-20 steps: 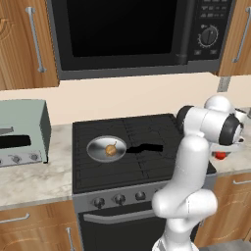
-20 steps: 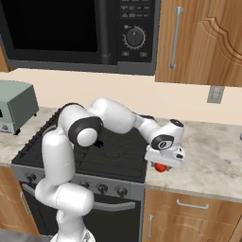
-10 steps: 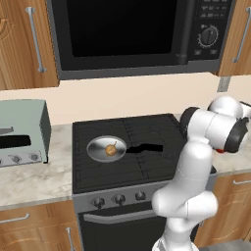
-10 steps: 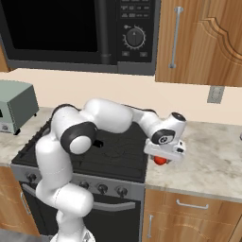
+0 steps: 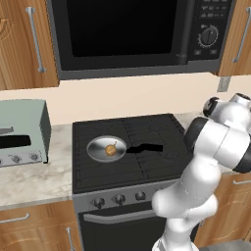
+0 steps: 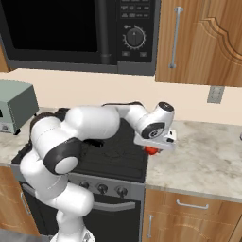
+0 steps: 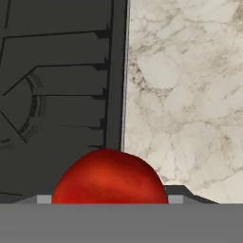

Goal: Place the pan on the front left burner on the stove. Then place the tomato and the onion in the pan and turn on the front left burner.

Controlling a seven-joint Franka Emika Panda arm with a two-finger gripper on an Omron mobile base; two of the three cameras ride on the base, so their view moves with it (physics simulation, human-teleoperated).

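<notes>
Hand view: tomato (image 7: 109, 177) sat right up against the camera at the bottom, between the finger tips, over the seam where the stove's (image 7: 57, 95) black grate met the marble counter (image 7: 185, 95). Finger tips themselves were mostly masked, so contact on the tomato's sides was not visible. Tomato looked lifted off the surface, so it read as clamped in the jaws, which stood fairly wide around it.

Right base view: gripper (image 6: 152, 147) hung at the stove's right edge, just above the counter line, with the tomato (image 6: 151, 150) showing red under the white hand. Arm reached across the cooktop from the lower left. Knobs (image 6: 101, 188) sat along the silver front strip below.

Left base view: pan (image 5: 106, 148) sat on the front left burner (image 5: 100, 157), black handle (image 5: 144, 147) pointing right toward the stove's middle. Onion (image 5: 111, 150) lay inside the pan, near centre, tan-orange. Arm's white links blocked the right side of the cooktop.

Farther back: grey-green toaster oven (image 5: 22, 132) on the counter left of the stove, well apart from the pan. Black microwave (image 5: 132, 34) with a dial (image 5: 209, 35) mounted above the stove, wooden cabinets (image 6: 198, 42) to either side, wall outlet (image 6: 215, 94) on the backsplash right of the stove.
</notes>
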